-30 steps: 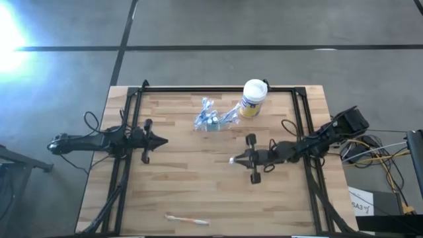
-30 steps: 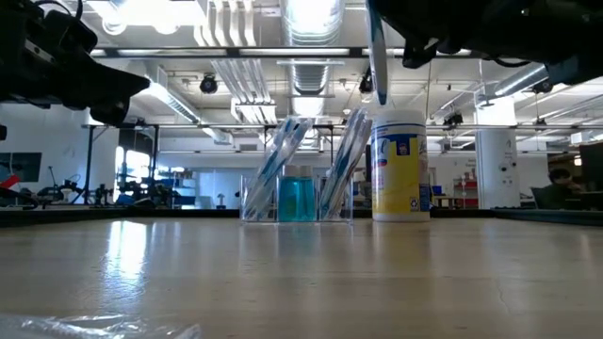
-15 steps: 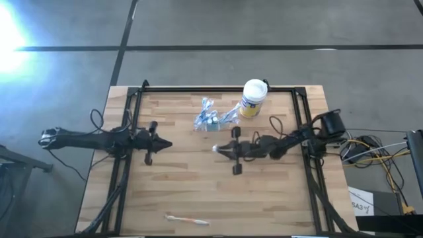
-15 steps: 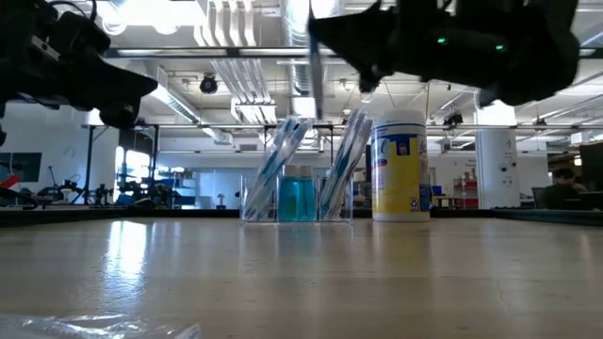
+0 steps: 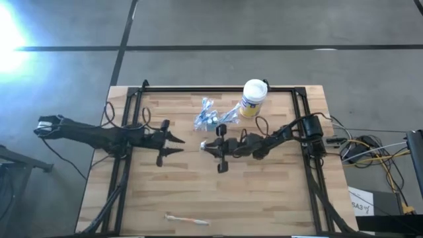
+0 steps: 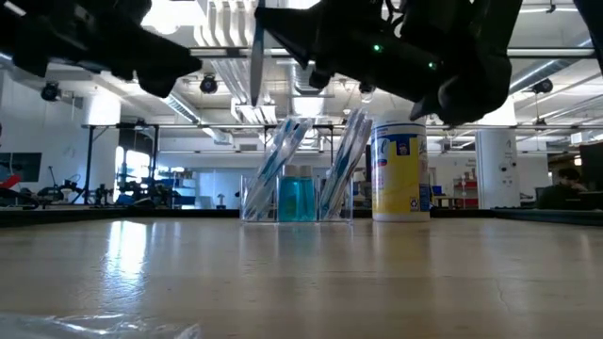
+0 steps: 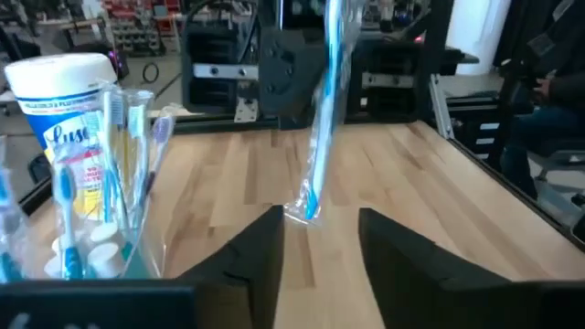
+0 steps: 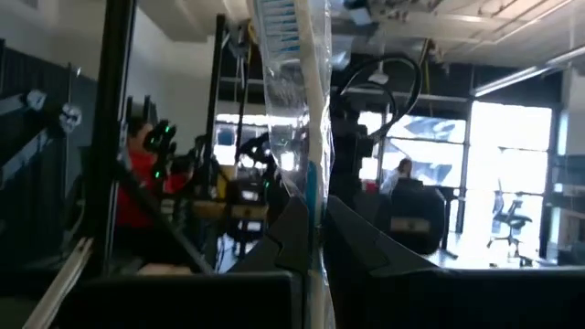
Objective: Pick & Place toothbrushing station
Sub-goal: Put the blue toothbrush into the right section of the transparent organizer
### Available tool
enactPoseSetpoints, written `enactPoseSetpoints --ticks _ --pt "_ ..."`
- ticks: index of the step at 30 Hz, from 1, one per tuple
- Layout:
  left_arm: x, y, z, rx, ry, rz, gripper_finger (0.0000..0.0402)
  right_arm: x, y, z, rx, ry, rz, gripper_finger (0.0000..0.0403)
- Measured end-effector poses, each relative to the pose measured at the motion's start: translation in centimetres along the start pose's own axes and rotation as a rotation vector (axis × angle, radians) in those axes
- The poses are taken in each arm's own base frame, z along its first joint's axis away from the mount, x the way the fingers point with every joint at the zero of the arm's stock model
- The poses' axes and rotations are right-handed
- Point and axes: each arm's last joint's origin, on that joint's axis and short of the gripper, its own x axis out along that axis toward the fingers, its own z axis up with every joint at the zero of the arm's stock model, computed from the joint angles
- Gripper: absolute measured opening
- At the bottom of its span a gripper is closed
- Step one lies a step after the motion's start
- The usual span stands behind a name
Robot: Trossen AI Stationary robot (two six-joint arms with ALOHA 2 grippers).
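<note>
One wrapped toothbrush upright, head up, in pinched right gripper; left gripper agape, empty.

Bright ceiling lights, floor glare — soft blur

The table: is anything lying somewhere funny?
Yes. One wrapped toothbrush lies alone near the table's front edge, far from the clear holder where the others stand. The right gripper holds another wrapped toothbrush in the air.

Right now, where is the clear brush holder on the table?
In the high view, the clear holder stands near the table's far edge, just left of the white canister.
</note>
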Motion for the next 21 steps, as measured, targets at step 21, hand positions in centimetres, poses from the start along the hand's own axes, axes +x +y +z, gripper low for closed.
enactPoseSetpoints --ticks 21 --pt "7.7 0.0 2.4 -0.003 0.096 -0.057 0.0204 0.1 0.3 0.6 0.008 -0.024 -0.002 0.0013"
